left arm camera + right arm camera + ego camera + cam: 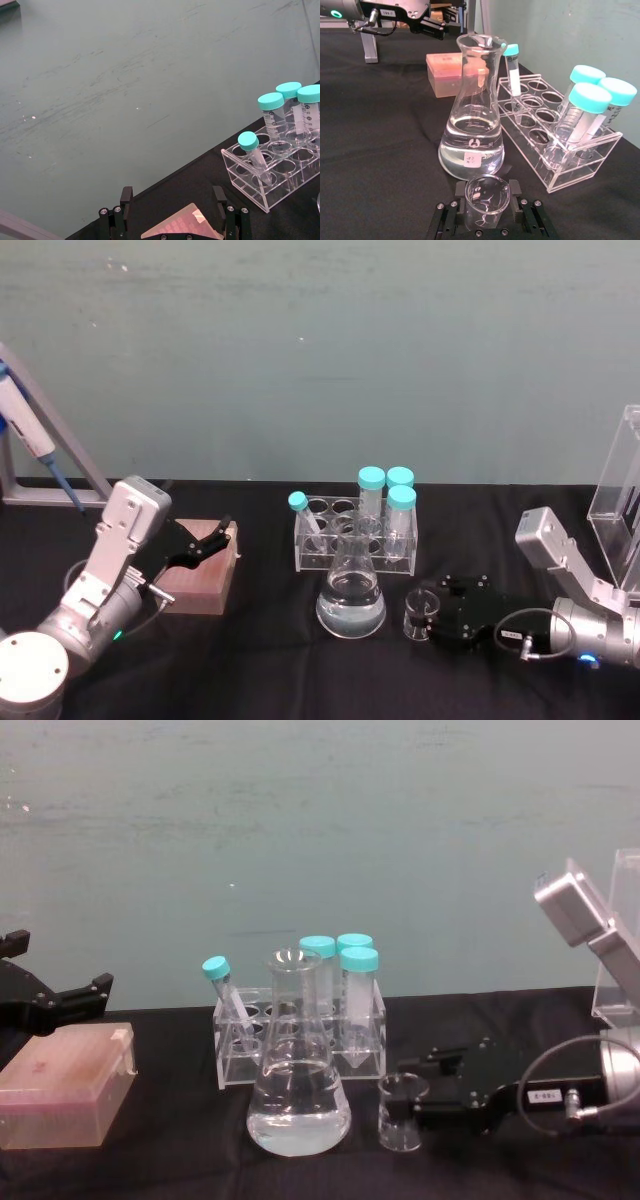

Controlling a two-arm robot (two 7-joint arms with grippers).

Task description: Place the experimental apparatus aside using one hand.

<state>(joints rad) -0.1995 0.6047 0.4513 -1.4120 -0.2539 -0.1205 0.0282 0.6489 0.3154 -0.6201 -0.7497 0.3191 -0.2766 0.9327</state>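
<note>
a dull teal wall [320, 350] stands behind everything, its paint scuffed with faint dark streaks and a few small pale specks. below it lies the tabletop [250, 670], covered in black cloth and meeting the wall in a straight line. a grey metal frame [60, 435] slants at the far left edge. the light is soft and even across wall and cloth.

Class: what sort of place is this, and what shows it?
Probably a lab bench: a conical flask of clear liquid, a clear rack of teal-capped tubes, and a small beaker gripped by the right pincer.
</note>
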